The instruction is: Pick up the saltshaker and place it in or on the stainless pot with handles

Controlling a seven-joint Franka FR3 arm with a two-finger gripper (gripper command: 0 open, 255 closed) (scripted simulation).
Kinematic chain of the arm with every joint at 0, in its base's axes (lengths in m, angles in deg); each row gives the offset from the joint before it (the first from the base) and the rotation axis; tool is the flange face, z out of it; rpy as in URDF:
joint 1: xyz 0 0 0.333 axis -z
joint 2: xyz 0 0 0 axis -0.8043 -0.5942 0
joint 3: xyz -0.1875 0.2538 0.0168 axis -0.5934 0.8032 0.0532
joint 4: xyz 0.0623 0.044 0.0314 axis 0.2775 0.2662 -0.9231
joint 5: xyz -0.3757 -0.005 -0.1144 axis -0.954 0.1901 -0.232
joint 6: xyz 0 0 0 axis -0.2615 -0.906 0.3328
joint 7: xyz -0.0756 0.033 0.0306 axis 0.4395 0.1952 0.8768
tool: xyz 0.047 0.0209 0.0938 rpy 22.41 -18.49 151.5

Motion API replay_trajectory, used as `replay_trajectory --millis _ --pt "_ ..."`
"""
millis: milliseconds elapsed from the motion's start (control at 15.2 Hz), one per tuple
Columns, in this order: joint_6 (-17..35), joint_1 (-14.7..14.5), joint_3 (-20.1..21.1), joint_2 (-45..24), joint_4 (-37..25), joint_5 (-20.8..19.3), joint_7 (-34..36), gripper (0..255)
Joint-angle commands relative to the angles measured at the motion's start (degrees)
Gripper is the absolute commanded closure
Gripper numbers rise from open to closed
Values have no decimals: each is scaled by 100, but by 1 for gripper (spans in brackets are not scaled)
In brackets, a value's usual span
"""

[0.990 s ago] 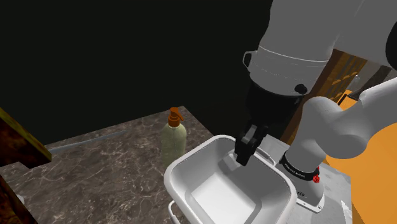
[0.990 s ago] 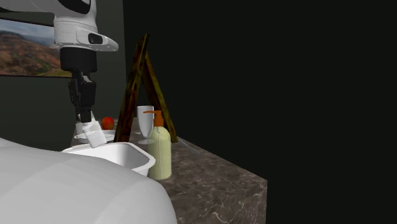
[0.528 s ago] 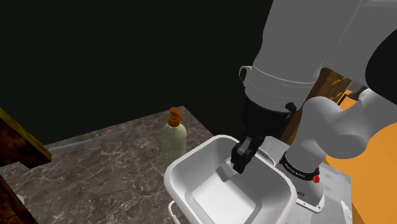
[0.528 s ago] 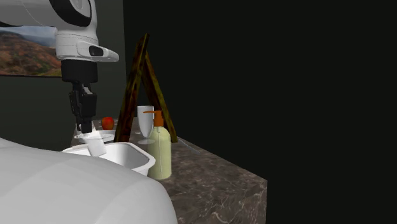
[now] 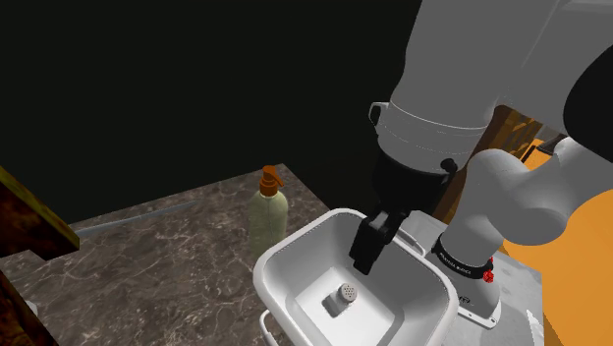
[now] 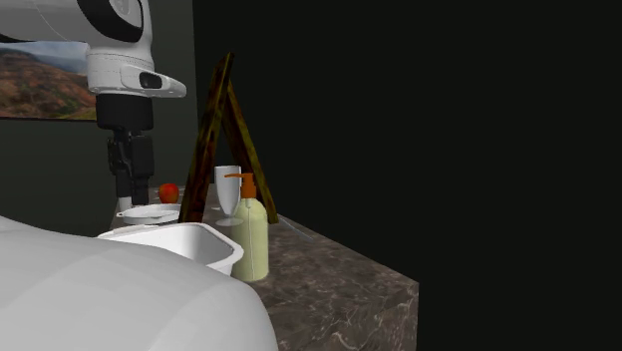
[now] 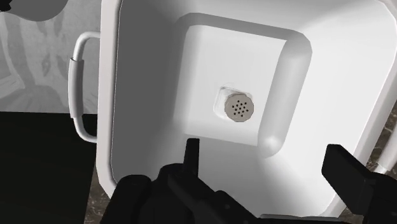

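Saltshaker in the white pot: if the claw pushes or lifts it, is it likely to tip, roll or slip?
The saltshaker seems to stand upright on the flat floor of the pot, so a high push may tip it. Its square body suggests it would not roll easily once fallen. It looks small and rigid, probably light for the open claw.

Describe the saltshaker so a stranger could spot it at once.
On the dark marbled counter sits a white, square-cornered pot with loop handles. Inside it, under the open gripper, is the saltshaker: small and white, with a grey cap dotted with holes, unlike the orange-pumped soap bottle outside.
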Motion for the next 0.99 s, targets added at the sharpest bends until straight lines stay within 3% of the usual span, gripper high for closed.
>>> replay_trajectory --millis 0,132,396,924 --pt "0 0 0 0 0 0 0 0" --pt "0 0 0 0 0 0 0 0" --pt "-701 65 -223 0 -693 -182 47 0" --pt "-700 64 -223 1 -692 -182 48 0"
